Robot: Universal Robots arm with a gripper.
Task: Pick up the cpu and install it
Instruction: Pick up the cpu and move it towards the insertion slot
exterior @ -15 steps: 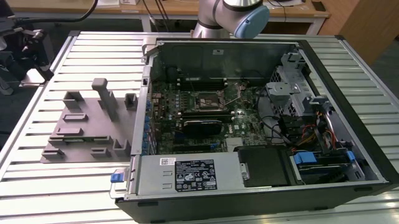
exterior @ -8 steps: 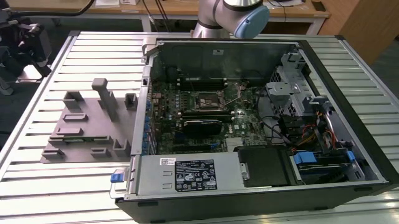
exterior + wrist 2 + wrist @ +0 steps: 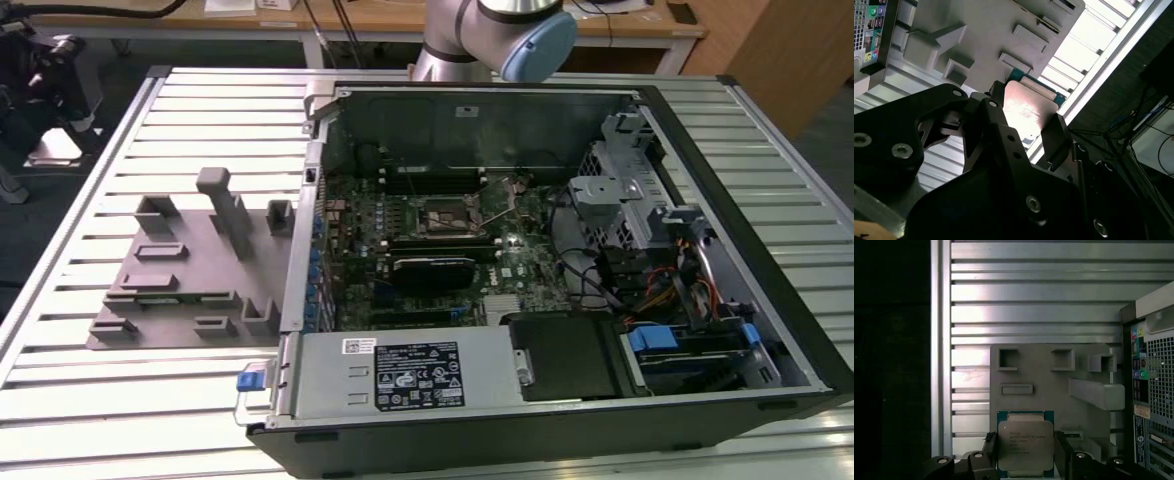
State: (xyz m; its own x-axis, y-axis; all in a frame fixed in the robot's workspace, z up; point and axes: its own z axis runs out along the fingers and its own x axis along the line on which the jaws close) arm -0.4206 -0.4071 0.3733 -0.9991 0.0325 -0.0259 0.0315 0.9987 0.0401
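A slatted metal table (image 3: 80, 390) shows bare slats along the exterior view's left edge, at nine o'clock from a grey fixture (image 3: 187, 270) of upright blocks. Just beside the fixture, at its three o'clock, lies an open computer case (image 3: 441, 430) with its circuit board (image 3: 521, 250) exposed. The square socket (image 3: 441, 215) sits near the board's middle. A silver power box (image 3: 400, 372) hems it in at six o'clock and a drive cage (image 3: 627, 180) at three o'clock. The robot arm (image 3: 494, 35) rises at twelve o'clock, beyond the case's far wall.

In both wrist views the gripper (image 3: 1025, 452) (image 3: 1026, 114) grasps the cpu (image 3: 1025, 437) (image 3: 1026, 102) by two opposite edges, with a black finger (image 3: 1061, 452) pressed to each side. The cpu's silvery plate faces the first wrist camera, ringed by a thin green rim. The cpu hangs above the edge of the fixture (image 3: 1054, 385) (image 3: 984, 30), apart from its blocks. Bare slats of the table (image 3: 1034, 290) stretch beyond the fixture, and the case's port panel (image 3: 1141, 375) stands near its side.
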